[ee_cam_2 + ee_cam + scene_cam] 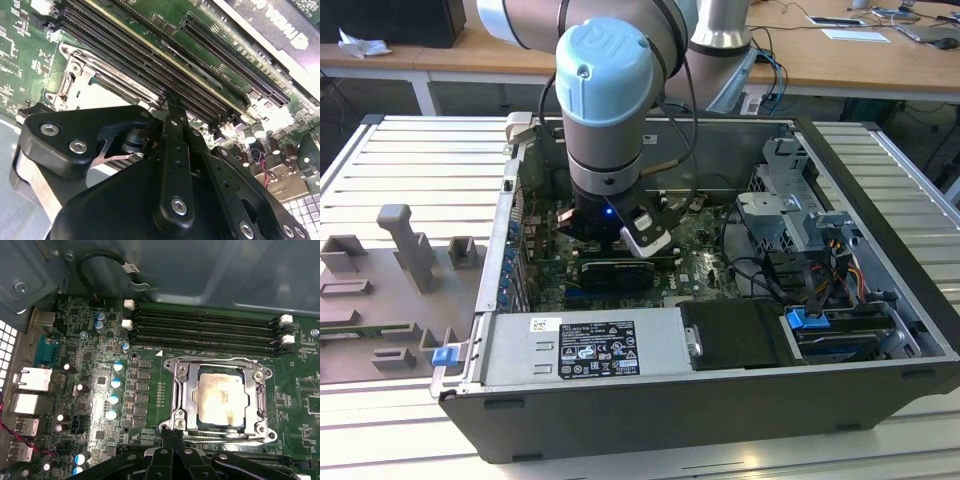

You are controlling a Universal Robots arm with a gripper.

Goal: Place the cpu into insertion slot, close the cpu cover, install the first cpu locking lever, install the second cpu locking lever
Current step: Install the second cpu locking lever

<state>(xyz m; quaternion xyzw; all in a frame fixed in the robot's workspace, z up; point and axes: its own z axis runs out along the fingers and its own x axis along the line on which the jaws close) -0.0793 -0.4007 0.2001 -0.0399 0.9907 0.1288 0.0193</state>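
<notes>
Gripper (pixel 172 437) fingers pressed together, empty, at the lower edge of the cpu cover (pixel 220 426), lower centre of the first wrist view. The cpu (pixel 221 399) sits in the insertion slot (pixel 182 390), right of centre, cover down. Risk: fingertips slipping off could scrape the nearby board.

The cpu (pixel 222 401) has a dull, smudged silvery metal face, the cpu cover (pixel 181 399) around it is bright shiny metal, and the gripper (pixel 172 437) is matt black with steel screws.
</notes>
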